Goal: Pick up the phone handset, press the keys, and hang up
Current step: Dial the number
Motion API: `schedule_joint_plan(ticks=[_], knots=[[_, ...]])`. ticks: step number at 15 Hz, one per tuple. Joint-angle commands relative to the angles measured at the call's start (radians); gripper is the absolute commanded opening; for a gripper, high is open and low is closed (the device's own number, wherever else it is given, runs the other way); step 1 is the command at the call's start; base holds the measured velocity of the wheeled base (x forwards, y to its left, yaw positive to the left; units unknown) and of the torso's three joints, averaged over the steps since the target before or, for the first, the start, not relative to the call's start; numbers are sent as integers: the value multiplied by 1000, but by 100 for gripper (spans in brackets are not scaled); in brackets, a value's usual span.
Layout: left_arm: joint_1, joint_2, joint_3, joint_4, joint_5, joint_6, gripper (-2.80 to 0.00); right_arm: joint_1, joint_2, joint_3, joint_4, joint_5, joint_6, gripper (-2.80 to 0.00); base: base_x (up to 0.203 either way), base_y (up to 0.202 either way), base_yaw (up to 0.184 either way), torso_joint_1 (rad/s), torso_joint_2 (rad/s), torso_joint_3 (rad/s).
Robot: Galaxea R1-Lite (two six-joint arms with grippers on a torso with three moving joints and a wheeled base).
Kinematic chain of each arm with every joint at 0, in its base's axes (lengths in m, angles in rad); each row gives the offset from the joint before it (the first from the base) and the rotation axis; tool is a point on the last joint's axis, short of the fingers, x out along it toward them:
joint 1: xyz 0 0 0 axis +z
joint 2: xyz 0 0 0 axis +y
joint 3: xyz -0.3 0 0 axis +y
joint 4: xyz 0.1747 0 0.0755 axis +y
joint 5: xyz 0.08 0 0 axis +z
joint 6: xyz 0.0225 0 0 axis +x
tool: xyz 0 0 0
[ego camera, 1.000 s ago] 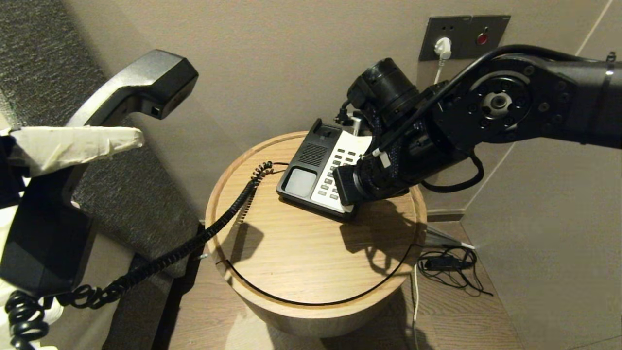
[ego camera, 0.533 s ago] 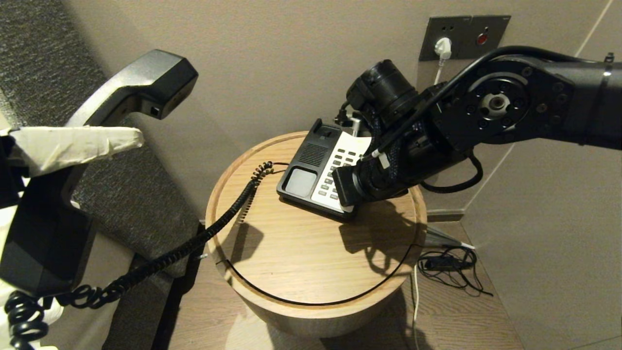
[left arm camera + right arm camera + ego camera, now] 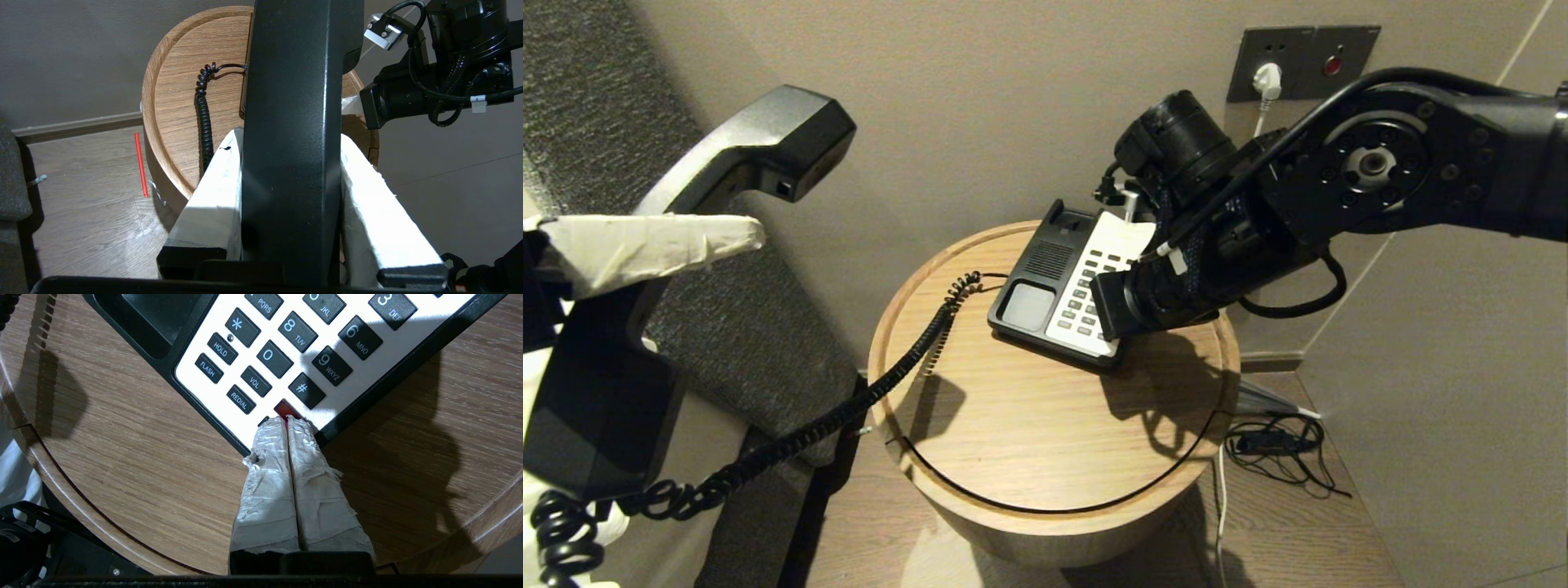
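Fingers (image 3: 287, 424) of right arm pressed together over red key (image 3: 284, 408).

Wood-grain table (image 3: 1013, 425), glossy plastic handset (image 3: 292, 122)

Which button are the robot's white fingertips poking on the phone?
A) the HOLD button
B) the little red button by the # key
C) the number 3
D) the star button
B: in the right wrist view the right gripper, fingers pressed together, has its tips at the red button at the corner of the phone base, just below the # key.
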Motion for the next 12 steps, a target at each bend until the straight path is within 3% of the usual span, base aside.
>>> schedule_joint_plan(ticks=[1,7,12], knots=[[0,2,2,1,1,-2,-280,2,-2,-1,4,2,2,-280,0,0,0,0,0,0],[0,2,4,1,-1,-2,-280,2,-11,-1,3,3,3,-280,0,0,0,0,0,0],[0,2,39,1,2,1,-280,-35,-142,4,30,-2,10,-280,0,0,0,0,0,0]])
